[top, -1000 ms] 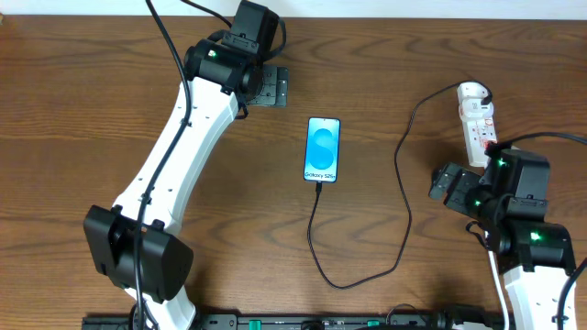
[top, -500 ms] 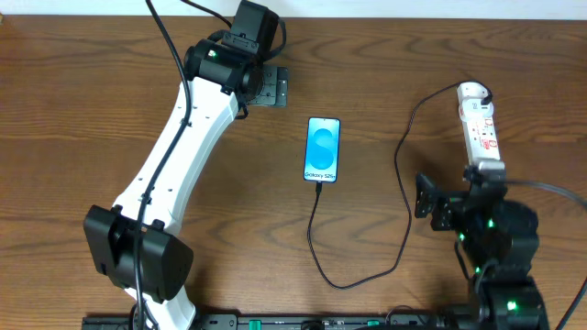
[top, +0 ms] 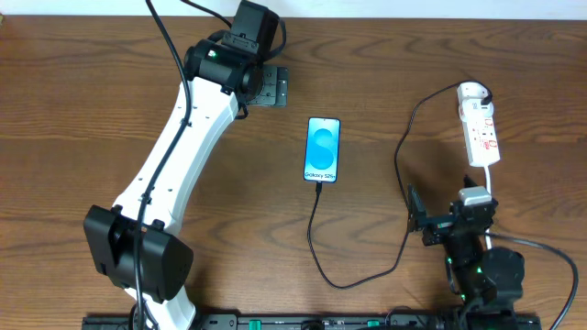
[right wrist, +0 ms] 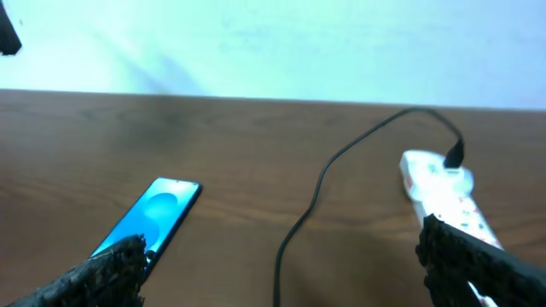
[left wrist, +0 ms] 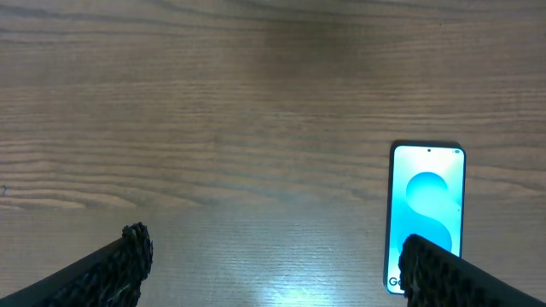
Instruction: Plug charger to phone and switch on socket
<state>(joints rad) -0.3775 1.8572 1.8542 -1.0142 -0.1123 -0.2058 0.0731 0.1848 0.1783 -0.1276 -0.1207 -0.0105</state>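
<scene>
Lying flat on the table (top: 83, 110), the phone (top: 323, 149) shows a lit cyan-and-white screen. The charger (top: 397, 165), a thin black cable, meets the phone's near edge with its tip. It loops away and ends in a black plug set in the rounded end of the socket (top: 481, 128), a narrow white strip with red marks.

The left gripper (left wrist: 273, 273) is spread wide with nothing between its fingers. The phone lies just ahead of the finger (left wrist: 444, 273) on the right of the wrist view, and bare wood lies ahead of the other. That arm reaches long and straight across the table.

The right gripper (right wrist: 281, 273) is likewise spread and empty. The phone lies ahead of one finger and the socket ahead of the other, with the cable running through the gap between. That arm is folded low, close to its base.
</scene>
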